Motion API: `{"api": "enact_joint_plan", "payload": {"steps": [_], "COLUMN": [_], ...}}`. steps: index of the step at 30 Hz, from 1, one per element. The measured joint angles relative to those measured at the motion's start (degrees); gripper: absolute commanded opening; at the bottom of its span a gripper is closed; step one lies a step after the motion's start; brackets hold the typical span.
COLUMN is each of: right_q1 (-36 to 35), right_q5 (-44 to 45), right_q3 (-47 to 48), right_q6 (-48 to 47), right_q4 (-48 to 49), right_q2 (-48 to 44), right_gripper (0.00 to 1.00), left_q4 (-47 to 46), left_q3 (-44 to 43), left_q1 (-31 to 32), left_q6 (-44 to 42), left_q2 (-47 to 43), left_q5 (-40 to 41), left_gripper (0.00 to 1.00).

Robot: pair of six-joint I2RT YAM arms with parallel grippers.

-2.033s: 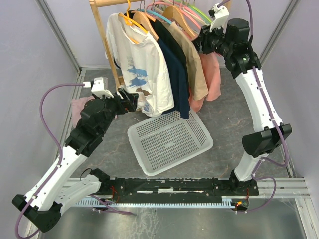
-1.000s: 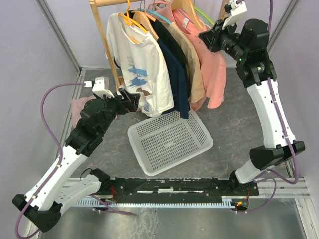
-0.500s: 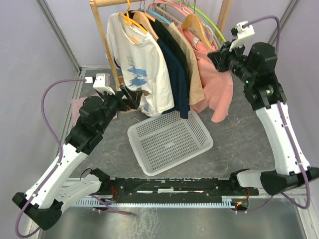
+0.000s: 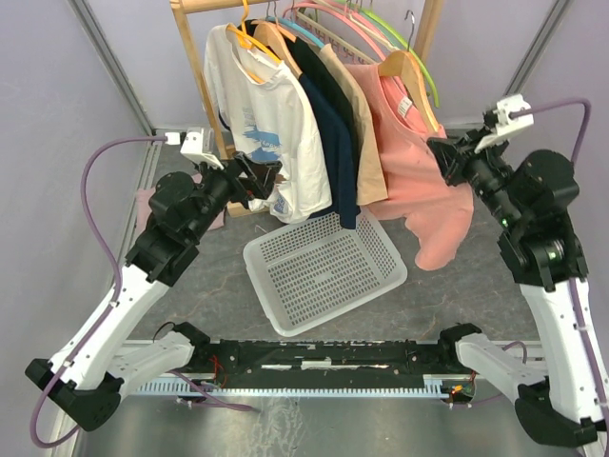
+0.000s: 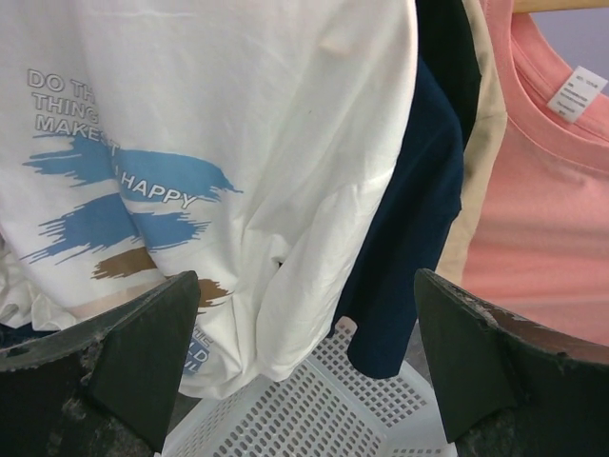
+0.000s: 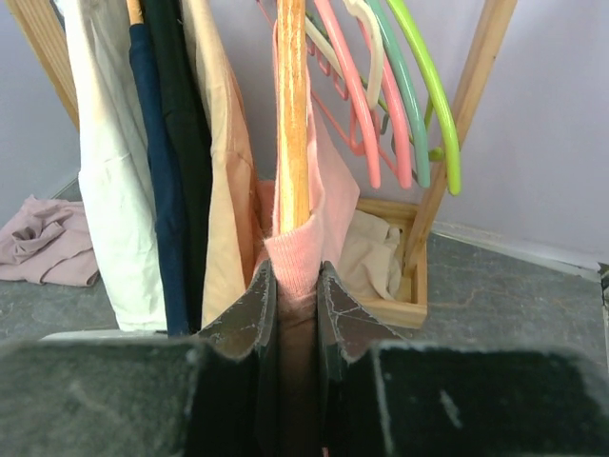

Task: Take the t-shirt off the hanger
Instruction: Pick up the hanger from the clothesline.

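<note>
Grey mottled tabletop. Centre of top view: white perforated plastic basket, set askew, resting on it. Left middle: crumpled mauve cloth heap on surface, near wooden clothes rack's left post. Upper middle: rack's wooden base frame on tabletop, beige cloth inside.

1. Upper centre of the top view: the white t-shirt, navy t-shirt and tan t-shirt hang packed together, with no gap between them.
2. Right of centre, the pink t-shirt on its wooden hanger hangs just beside the tan one.
3. The right end effector is clamped on its shoulder; bare bench lies below.
4. A white basket fills the centre, under the hems.
5. At left, the left end effector, jaws spread wide, sits beside the white hem, with the rack post close behind.
6. Empty hangers crowd the upper right.
</note>
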State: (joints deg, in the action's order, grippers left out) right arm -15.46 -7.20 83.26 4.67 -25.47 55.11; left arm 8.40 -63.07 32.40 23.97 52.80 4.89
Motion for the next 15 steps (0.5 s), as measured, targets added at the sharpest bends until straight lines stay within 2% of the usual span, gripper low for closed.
{"api": "enact_joint_plan", "payload": {"steps": [15], "right_q1": [0.0], "right_q5": [3.4], "right_q3": [-4.7], "right_q6": [0.0], "right_q4": [-1.8], "right_q2": [-14.3], "right_gripper": [0.01], "left_q4": [-2.0], "left_q3": [-6.0], "left_q1": [1.7], "left_q6": [0.0], "left_q2": [7.1], "left_q5": [-1.1], "left_gripper": [0.99]}}
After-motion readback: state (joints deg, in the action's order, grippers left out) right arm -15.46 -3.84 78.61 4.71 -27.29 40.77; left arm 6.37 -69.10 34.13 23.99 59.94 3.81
